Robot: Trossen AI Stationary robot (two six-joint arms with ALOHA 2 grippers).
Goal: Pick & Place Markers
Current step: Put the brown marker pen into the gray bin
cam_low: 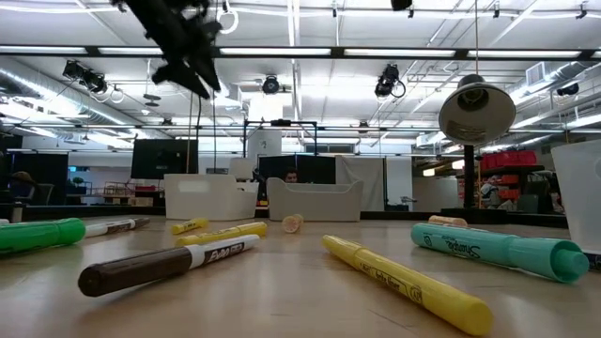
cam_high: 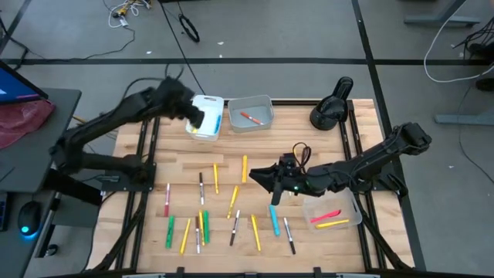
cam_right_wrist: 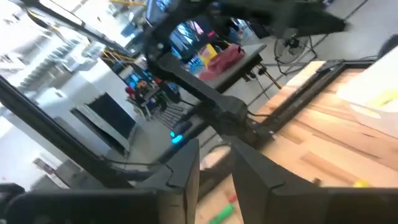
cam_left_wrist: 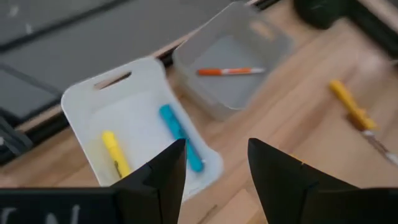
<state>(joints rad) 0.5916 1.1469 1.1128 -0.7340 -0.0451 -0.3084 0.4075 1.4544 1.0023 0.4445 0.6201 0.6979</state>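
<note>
Over white bin (cam_high: 208,116), left gripper (cam_left_wrist: 214,165) parted, empty.

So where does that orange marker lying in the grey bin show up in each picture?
High view: orange marker in the grey bin, top centre.
Left wrist view: upper middle, in the same bin.
Low view: hidden behind the bin wall.
Right wrist view: not in it.
Shared landmark: white bin beside it.
</note>
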